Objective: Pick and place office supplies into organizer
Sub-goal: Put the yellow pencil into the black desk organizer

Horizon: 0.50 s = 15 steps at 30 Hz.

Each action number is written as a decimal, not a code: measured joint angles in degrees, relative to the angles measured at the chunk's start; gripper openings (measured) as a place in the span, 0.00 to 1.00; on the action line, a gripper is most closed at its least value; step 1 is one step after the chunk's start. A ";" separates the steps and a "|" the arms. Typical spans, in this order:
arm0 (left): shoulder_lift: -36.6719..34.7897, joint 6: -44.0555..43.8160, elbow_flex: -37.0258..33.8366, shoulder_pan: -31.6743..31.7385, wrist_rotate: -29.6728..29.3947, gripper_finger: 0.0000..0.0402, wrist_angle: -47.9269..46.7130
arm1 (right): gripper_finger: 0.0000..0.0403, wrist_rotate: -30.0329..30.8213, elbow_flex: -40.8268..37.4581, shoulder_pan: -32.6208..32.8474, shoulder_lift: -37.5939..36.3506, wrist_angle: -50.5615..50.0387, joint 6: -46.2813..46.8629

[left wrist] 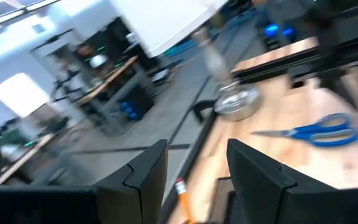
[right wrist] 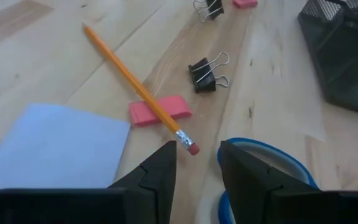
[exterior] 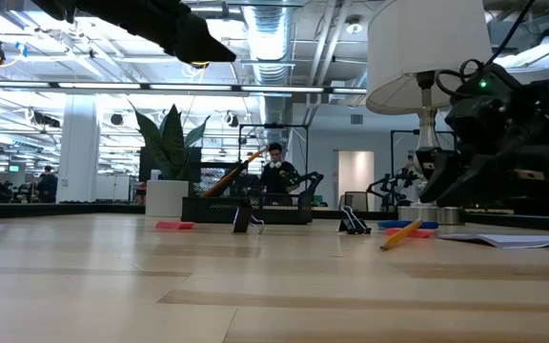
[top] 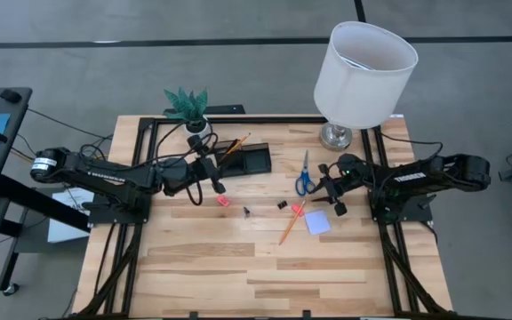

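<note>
My left gripper is open beside the left end of the black mesh organizer. One orange pencil leans in the organizer's cup, and its eraser end shows low between my left fingers, apart from them. My right gripper is open and hovers over the eraser end of the second pencil, beside the blue scissors handle. This pencil lies across a pink eraser. The scissors, pale blue note pad, two black clips and another pink eraser lie flat on the table.
A white-shaded lamp stands at the far right on a metal base. A small plant in a white pot stands at the far left, behind the organizer. Black frame rails edge the table. The near half of the wooden top is bare.
</note>
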 joint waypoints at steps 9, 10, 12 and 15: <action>-8.71 -7.77 0.02 -2.99 -5.53 0.40 -7.10 | 0.29 -0.02 0.00 0.00 0.04 0.02 0.44; -10.52 -9.59 0.02 -3.87 -4.97 0.40 -9.05 | 0.29 -0.02 0.00 0.00 0.04 0.02 0.44; -14.04 -14.38 0.01 -5.50 -3.96 0.40 -13.05 | 0.29 -0.02 0.00 0.00 0.04 0.02 0.44; -19.72 -22.70 -2.45 -7.79 -3.94 0.40 -17.06 | 0.29 -0.02 0.00 0.00 0.04 0.03 0.44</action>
